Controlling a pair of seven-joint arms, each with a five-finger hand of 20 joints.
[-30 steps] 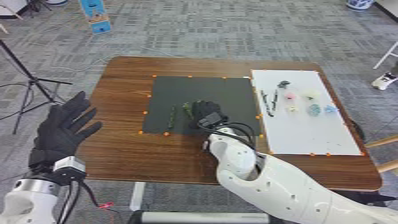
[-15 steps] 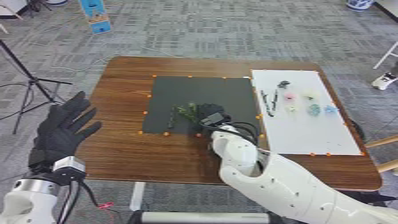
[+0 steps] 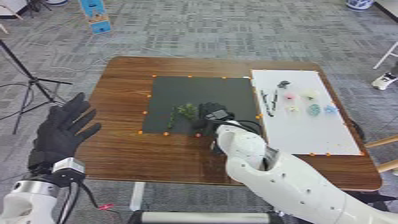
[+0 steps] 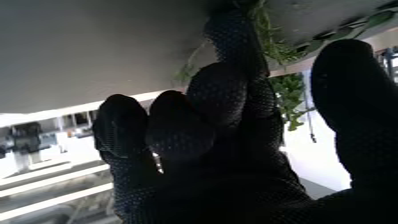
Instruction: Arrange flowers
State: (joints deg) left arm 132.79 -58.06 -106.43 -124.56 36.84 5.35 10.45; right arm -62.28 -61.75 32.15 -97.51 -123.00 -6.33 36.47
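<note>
Room beyond greenery (image 3: pixel 187 111) on black mat (image 3: pixel 204 89), stem (image 3: pixel 171 119) left, right hand (image 3: pixel 211 109) opposite

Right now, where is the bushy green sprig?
In the head view, the sprig is on the dark mat, between a thin stem on its left and the right hand.

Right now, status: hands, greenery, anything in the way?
Left hand open, at the table's left edge. Right hand over the dark mat, beside the leafy sprig. Thin stem left of sprig, possible snag.
</note>
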